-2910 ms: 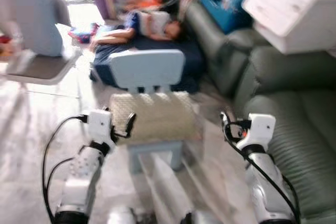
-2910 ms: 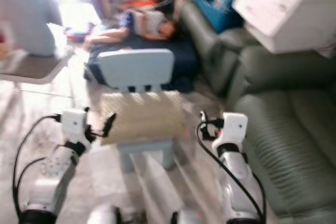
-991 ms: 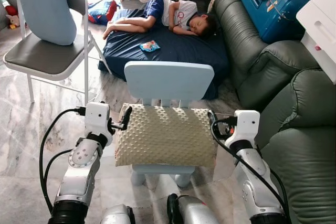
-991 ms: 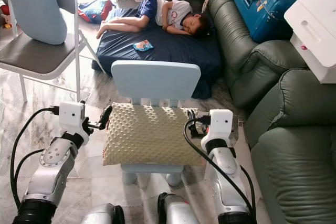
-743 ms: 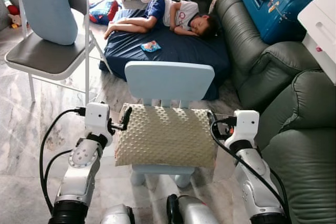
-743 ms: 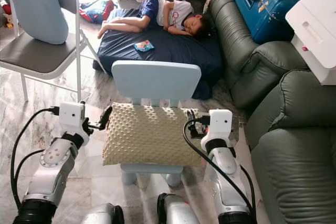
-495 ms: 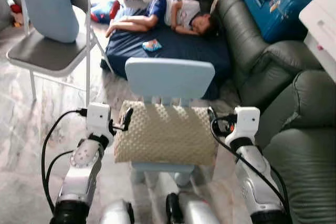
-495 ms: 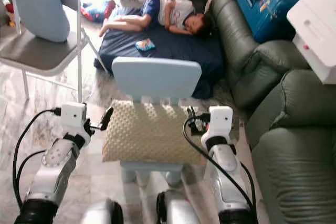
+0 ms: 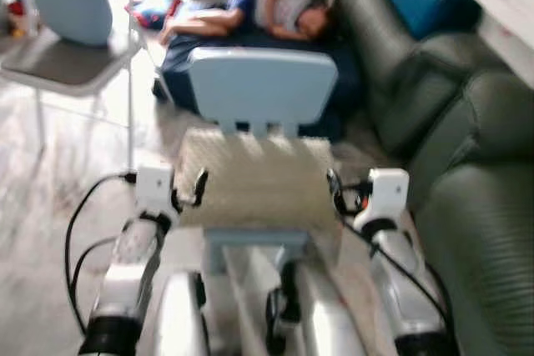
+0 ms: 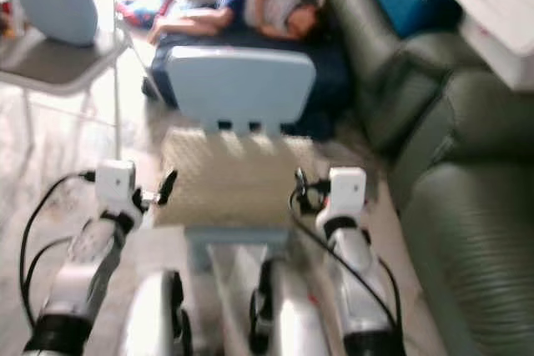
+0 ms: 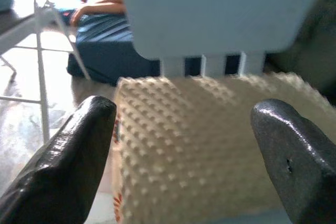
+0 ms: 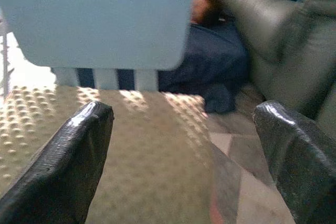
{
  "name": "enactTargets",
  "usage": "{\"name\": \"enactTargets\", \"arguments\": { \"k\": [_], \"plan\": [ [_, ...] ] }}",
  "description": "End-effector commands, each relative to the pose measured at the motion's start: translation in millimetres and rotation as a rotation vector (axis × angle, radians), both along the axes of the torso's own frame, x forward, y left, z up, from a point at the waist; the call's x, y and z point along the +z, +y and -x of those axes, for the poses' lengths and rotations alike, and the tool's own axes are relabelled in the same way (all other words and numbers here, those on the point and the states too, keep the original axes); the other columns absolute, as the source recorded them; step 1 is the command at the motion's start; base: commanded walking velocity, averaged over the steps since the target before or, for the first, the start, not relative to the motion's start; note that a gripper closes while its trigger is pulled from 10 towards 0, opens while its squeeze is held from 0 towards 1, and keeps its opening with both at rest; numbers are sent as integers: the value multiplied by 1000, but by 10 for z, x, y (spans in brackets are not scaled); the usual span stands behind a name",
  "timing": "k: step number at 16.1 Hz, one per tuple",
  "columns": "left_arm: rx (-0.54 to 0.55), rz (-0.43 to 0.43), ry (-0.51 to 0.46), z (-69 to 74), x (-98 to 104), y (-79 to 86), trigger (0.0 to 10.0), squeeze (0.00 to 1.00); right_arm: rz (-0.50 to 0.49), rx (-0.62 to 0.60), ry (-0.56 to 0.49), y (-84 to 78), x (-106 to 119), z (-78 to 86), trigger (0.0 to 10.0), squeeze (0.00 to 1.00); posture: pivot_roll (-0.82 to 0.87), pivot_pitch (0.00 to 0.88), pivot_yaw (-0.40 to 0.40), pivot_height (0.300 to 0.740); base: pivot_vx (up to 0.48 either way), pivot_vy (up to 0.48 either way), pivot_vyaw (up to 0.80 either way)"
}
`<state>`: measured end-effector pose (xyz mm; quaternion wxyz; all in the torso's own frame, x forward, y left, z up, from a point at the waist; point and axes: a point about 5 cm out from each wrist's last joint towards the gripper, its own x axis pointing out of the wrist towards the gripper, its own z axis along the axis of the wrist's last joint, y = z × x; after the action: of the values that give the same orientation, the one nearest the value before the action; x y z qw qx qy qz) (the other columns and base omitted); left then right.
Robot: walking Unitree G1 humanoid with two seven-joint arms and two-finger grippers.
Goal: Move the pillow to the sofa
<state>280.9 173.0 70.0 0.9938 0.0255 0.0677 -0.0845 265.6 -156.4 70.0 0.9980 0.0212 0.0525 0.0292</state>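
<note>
Because the pillow is lying flat on the seat of the small blue chair, I am bringing one arm to each of its short ends, so that I can take it from both sides at once. I am holding my left gripper just beside the pillow's left edge, fingers spread wide, with the bumpy beige cover sitting between them in the left wrist view. I am keeping my right gripper level with it at the opposite edge, its fingers likewise spread apart, with the pillow's corner and a strip of floor between them. Neither gripper is pinching the fabric yet; from these blurred head views I cannot tell whether the fingertips are touching it.

I am judging that this wide spread is meant to let the soft edge slide in before I squeeze. The green sofa is standing close on my right, so the carry should be short. A person is sleeping on a dark blue mattress behind the chair, which is why I am planning to lift toward the right rather than forward.
</note>
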Motion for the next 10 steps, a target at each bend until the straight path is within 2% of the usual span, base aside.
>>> {"name": "enactTargets", "arguments": {
  "k": [1,8,10],
  "plan": [
    [8,-3,-5,9,8,1,10000,0,6,-11,-6,-30,21,-24,10000,0,-71,139,-45,606,0,0,0],
    [41,-29,-32,-25,46,54,10000,0,6,-13,-7,-52,15,-41,10000,0,-75,144,-43,606,0,0,0],
    [38,-27,-36,-22,44,48,10000,0,7,-10,-7,-48,11,-43,10000,0,-79,145,-43,606,298,0,0]
  ]
}}
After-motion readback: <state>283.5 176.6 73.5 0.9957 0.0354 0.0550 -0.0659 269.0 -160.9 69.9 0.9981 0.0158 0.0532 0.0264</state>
